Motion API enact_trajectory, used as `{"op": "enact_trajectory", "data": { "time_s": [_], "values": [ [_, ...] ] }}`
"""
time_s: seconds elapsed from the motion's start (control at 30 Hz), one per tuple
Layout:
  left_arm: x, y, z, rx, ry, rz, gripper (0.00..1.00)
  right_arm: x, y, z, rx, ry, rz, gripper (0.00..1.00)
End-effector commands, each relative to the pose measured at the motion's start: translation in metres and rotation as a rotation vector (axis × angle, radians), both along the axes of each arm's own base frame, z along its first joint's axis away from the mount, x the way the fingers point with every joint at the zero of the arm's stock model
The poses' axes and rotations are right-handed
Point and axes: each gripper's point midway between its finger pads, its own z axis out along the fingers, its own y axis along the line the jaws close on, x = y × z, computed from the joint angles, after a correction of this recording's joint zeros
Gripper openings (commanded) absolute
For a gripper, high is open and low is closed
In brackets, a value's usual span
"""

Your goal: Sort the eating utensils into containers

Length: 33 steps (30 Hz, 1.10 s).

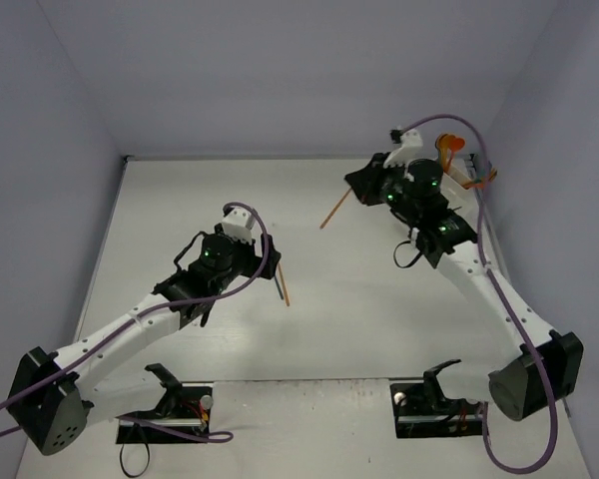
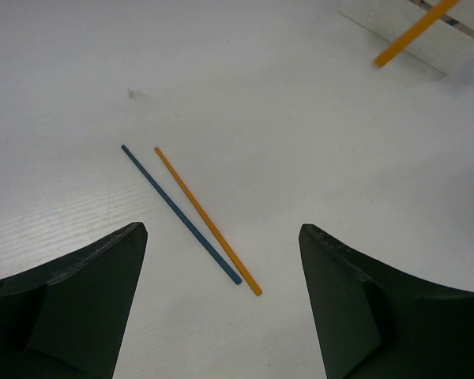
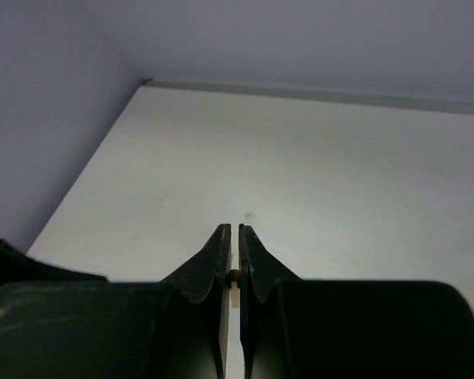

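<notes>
1. Orange utensil is pinched by its handle in the right hand. The fingers are drawn almost together, with only the handle's thickness between them. In the right wrist view just an end-on orange dot shows in the slit.
2. That utensil slants out of the right hand on the side away from the containers, not touching them. Its far end is too thin to tell spoon, fork or knife.
3. The left hand is spread wide with nothing in it, over the desk, well to the left of the containers.
4. Between its spread fingers in the left wrist view, a dark blue utensil and a second orange utensil lie flat on the desk. They are side by side and nearly parallel, drawing close at their near ends. Only straight thin shafts show.
5. The containers stand in the desk's far right corner, just behind the right hand. A round-ended orange utensil sticks up out of them, and an orange tip pokes out at their right side.
6. At the far corner of the left wrist view an orange shaft crosses a pale translucent shape. I cannot tell what that shape is.
</notes>
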Motion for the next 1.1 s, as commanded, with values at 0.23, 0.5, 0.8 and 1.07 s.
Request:
{"op": "enact_trajectory", "data": {
  "time_s": [0.23, 0.5, 0.8, 1.07],
  "values": [
    [0.008, -0.007, -0.036, -0.170, 0.181, 0.164, 0.75, 0.031, -0.201, 0.049, -0.054, -0.232, -0.586, 0.00],
    [0.006, 0.008, -0.044, -0.122, 0.208, 0.224, 0.75, 0.040, -0.262, 0.028, -0.091, -0.207, -0.760, 0.00],
    [0.006, 0.012, -0.052, -0.109, 0.226, 0.233, 0.75, 0.049, -0.272, 0.004, -0.079, -0.191, -0.804, 0.00],
    [0.008, 0.010, -0.057, -0.102, 0.244, 0.230, 0.75, 0.062, -0.270, -0.022, -0.057, -0.168, -0.794, 0.00]
  ]
}}
